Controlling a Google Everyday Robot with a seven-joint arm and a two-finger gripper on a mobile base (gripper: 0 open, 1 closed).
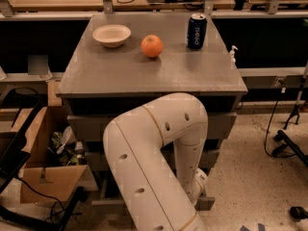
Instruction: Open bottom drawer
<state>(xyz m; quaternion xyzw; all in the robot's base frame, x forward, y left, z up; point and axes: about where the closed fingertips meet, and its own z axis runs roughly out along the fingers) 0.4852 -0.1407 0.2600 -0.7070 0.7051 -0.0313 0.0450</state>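
A grey cabinet (144,76) has three drawer fronts stacked under its top. The bottom drawer (206,203) is the lowest and narrowest front; only its right end and a strip at the left show past my arm. Its knob is hidden. My white arm (154,148) bends down across the drawer fronts. My gripper (200,186) sits low at the cabinet's foot, against the bottom drawer's front, mostly covered by the wrist.
On the cabinet top stand a white bowl (111,35), an orange (151,45) and a dark blue can (196,31). An open cardboard box (45,177) of clutter sits on the floor at the left. Cables and a black stand base (288,146) lie at the right.
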